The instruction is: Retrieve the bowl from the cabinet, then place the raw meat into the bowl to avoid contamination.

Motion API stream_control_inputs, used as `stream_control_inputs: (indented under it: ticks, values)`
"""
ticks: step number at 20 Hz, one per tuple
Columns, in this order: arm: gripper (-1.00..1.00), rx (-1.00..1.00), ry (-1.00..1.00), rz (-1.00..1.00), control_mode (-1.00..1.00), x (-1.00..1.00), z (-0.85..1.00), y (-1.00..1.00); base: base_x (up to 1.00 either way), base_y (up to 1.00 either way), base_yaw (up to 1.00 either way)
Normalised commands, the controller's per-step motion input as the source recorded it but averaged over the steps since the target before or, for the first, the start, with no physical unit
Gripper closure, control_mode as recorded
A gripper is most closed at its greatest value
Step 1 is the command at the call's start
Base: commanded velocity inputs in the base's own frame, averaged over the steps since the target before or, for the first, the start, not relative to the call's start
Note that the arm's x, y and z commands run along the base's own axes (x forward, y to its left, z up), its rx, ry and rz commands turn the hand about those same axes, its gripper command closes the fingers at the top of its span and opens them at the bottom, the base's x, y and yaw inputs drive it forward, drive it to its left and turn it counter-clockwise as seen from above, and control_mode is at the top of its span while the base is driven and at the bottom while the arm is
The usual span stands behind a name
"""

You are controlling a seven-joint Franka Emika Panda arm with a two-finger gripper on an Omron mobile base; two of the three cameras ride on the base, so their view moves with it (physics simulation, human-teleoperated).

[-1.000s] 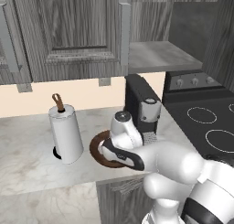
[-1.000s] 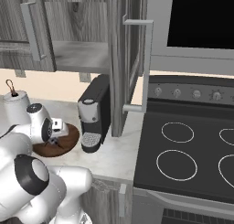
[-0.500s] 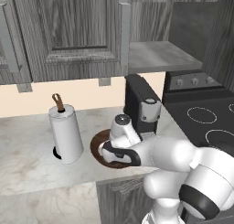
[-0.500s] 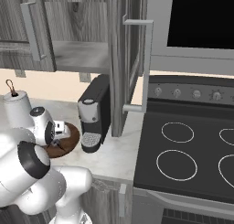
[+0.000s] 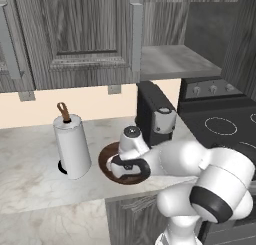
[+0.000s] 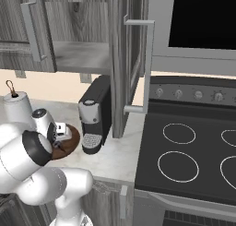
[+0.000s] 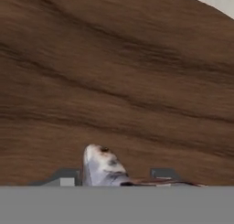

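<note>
With raw meat sitting between its fingertips, gripper is hovering directly over bowl, apparently closed on it; bowl floor spanning 12 o'clock.

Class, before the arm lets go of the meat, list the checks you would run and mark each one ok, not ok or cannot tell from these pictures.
1. Bowl out of the cabinet and on the counter: ok.
2. Gripper directly over the bowl: ok; the hand view shows brown wood below it.
3. Meat between the fingers: ok, it sits between the two tips.
4. Meat low enough to drop without bouncing out: cannot tell; the wood looks close, but contact is not visible.
5. Paper-towel roll and coffee machine apart from the bowl: ok.
</note>
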Motion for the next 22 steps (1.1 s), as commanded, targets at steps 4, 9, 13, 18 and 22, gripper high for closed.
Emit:
stream_control_inputs:
  ticks: [4,9,13,18,22]
  values:
    - [-1.0,0.0,0.03,0.0,-1.0,0.0,-0.03,0.0,0.0,0.0,0.0]
    - [-1.0,0.0,0.05,0.0,-1.0,0.0,0.0,0.0,0.0,0.0,0.0]
    - [-1.0,0.0,0.04,-0.01,-1.0,0.0,0.07,0.0,0.0,0.0,0.0]
    - [-1.0,0.0,0.0,-0.02,-1.0,-0.03,0.2,0.0,0.0,0.0,0.0]
    - [-1.0,0.0,-0.06,-0.02,-1.0,-0.13,0.42,0.01,0.0,0.0,0.0]
